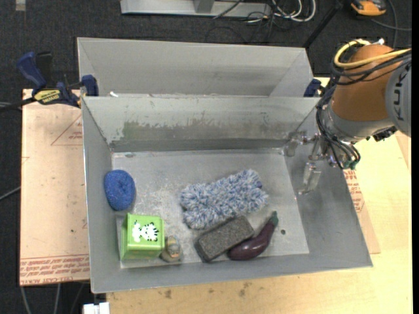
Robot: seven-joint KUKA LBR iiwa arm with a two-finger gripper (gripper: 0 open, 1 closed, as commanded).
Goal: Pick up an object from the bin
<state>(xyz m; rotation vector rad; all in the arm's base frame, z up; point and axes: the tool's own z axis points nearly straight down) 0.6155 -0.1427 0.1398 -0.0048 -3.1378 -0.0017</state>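
gripper (308, 177) (open or closed: unclear) hangs up-right of the purple eggplant (252, 246), whose stem angles toward it.

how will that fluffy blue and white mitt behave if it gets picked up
Probably floppy: the fluffy mitt looks like soft, shaggy pile, so it would likely sag from a pinch. It is likely light for its size and unlikely to roll. Its lower edge seems to lie against the grey block, so lifting it might nudge that.
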